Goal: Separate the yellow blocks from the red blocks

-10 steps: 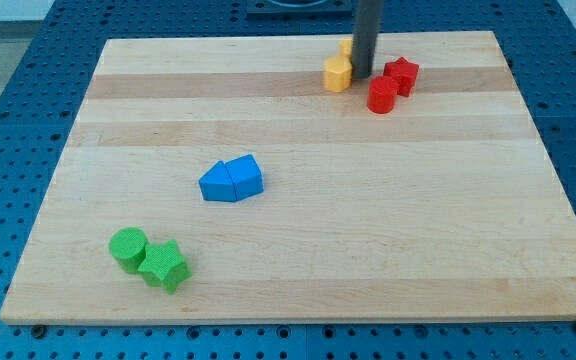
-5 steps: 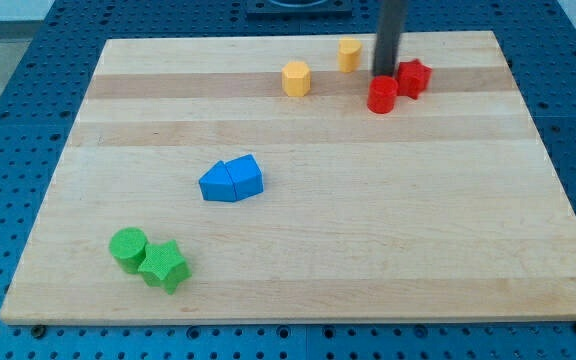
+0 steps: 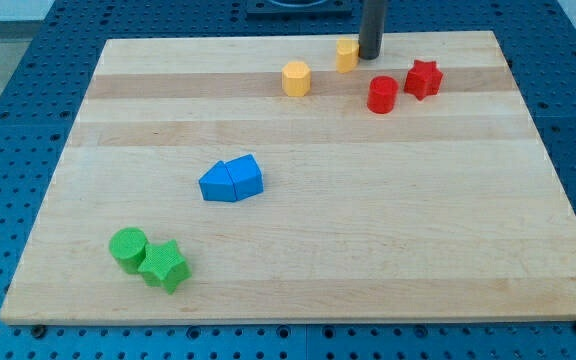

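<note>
My tip (image 3: 370,56) touching small yellow block (image 3: 346,54); red cylinder (image 3: 382,95) nearby; no jaws.

Lab: blue perforated bench (image 3: 8,120)

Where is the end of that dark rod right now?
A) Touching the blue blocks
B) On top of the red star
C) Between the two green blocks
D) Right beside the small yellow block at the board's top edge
D: my tip sits just right of the small yellow block, near the view's top.
</note>
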Controlling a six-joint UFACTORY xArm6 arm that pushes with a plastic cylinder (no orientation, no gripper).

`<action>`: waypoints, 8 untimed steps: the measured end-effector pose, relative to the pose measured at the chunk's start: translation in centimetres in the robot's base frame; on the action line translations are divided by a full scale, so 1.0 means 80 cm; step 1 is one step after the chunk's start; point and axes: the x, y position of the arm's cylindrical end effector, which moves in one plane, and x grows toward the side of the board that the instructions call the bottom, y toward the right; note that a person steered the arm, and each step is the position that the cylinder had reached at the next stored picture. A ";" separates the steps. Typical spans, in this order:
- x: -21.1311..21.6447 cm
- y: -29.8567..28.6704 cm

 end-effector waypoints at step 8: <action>0.016 -0.068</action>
